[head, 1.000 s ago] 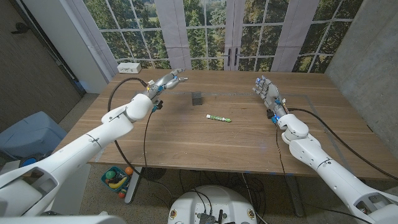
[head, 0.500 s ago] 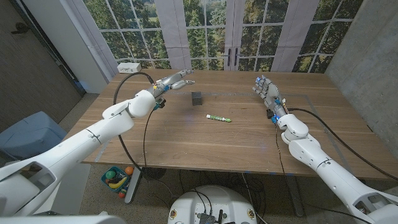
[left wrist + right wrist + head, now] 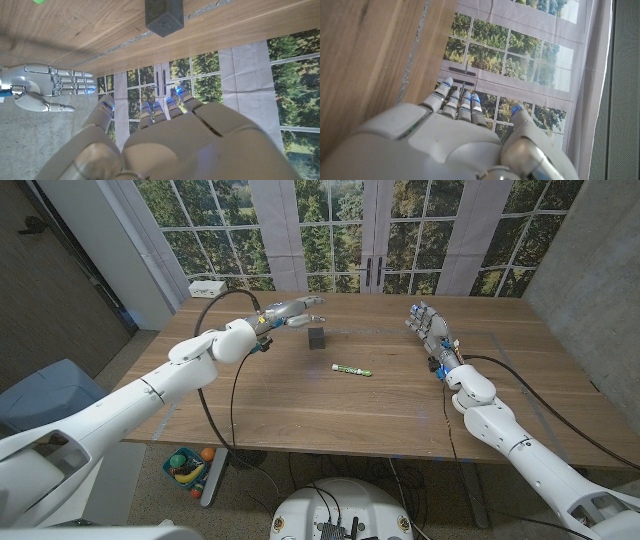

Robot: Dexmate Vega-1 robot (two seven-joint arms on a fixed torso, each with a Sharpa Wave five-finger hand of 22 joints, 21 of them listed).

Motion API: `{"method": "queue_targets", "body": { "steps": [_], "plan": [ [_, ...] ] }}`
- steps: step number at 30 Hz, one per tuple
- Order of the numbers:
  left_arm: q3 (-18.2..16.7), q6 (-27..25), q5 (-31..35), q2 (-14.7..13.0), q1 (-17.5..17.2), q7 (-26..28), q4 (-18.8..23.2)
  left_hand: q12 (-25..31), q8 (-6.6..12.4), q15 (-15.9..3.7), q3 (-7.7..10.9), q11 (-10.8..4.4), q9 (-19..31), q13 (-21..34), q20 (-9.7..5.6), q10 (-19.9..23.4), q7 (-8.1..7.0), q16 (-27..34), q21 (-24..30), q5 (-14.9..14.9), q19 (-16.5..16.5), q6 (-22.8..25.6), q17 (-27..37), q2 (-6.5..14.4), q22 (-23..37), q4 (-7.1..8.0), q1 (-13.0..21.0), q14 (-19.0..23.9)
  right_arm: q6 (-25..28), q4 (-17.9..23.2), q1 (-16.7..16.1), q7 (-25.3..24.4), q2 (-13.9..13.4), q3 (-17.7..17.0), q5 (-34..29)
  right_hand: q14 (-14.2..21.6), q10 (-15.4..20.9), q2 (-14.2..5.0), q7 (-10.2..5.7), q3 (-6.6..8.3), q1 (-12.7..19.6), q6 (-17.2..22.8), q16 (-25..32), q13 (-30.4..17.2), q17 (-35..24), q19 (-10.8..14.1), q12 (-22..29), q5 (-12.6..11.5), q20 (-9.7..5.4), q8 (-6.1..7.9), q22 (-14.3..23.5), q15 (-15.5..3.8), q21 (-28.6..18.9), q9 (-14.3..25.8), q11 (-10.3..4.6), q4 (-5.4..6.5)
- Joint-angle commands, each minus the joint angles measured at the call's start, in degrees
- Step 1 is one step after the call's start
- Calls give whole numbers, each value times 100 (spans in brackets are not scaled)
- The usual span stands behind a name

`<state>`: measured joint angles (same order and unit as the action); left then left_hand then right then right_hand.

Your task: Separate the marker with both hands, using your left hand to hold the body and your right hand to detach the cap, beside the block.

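Left hand (image 3: 292, 311) above block (image 3: 316, 337), empty.

The marker (image 3: 352, 369) lies on the table (image 3: 300, 405), near and right of the block (image 3: 317, 337).

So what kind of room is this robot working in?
Probably an office or meeting room used as a lab: a long wooden table, a printed backdrop of tall paned windows and trees, and cables running along the arms.
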<state>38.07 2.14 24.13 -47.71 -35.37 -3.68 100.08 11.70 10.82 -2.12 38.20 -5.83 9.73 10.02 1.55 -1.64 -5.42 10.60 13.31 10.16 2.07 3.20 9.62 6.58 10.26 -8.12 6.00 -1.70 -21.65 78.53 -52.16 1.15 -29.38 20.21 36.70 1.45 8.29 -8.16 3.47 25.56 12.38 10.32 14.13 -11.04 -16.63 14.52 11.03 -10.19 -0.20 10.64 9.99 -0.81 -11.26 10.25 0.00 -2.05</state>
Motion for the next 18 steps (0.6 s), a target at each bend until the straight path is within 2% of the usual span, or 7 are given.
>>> {"method": "queue_targets", "body": {
  "steps": [1, 4, 8, 18],
  "plan": [
    [139, 46, 731, -23, 147, -492, 222, 9, -16, -134, 5, -17, 28, 13, 46, 48, -19, 29, -31, -9, -1, 12, 7, 107, 18, -34, 84, 95, -107, 106, -140, 77, -47, -47, 55, 58, 46, -106, 24, 26, 16, 46, 18, -28, -6, 9, 35, -27, 17, 36, 14, 41, -39, 18, -1, -27],
    [155, 65, 845, -32, 167, -596, 277, 17, -28, -95, -8, 60, 32, 17, 80, 104, -28, 45, -16, -14, 67, -12, 9, 88, 23, -55, 103, 194, -134, 137, -175, 70, -63, -59, 46, 61, 46, -92, 28, 30, 32, 46, 14, -27, 3, 10, 35, -30, 21, 37, 13, 45, -38, 18, -12, -49],
    [169, 58, 1005, -49, 181, -738, 363, 15, -42, -79, -29, 90, 34, 19, 94, 124, -45, 59, -24, -20, 65, -50, 13, 50, 26, -70, 104, 276, -136, 172, -202, 69, -77, -75, 61, 64, 53, -85, 30, 35, 48, 47, 11, -27, 10, 7, 37, -34, 22, 37, 13, 46, -36, 18, -13, -70],
    [190, 25, 1357, -71, 191, -1049, 582, -20, -66, -89, -20, 25, 38, 25, 118, 83, -109, 55, -53, -16, 31, -171, 17, 62, 31, -96, 156, 374, -160, 173, -241, 117, -86, -108, 125, 58, 45, -77, 40, 55, 97, 49, -4, -27, 30, 5, 32, -47, 25, 39, 12, 53, -33, 18, 4, -125]
  ]
}}
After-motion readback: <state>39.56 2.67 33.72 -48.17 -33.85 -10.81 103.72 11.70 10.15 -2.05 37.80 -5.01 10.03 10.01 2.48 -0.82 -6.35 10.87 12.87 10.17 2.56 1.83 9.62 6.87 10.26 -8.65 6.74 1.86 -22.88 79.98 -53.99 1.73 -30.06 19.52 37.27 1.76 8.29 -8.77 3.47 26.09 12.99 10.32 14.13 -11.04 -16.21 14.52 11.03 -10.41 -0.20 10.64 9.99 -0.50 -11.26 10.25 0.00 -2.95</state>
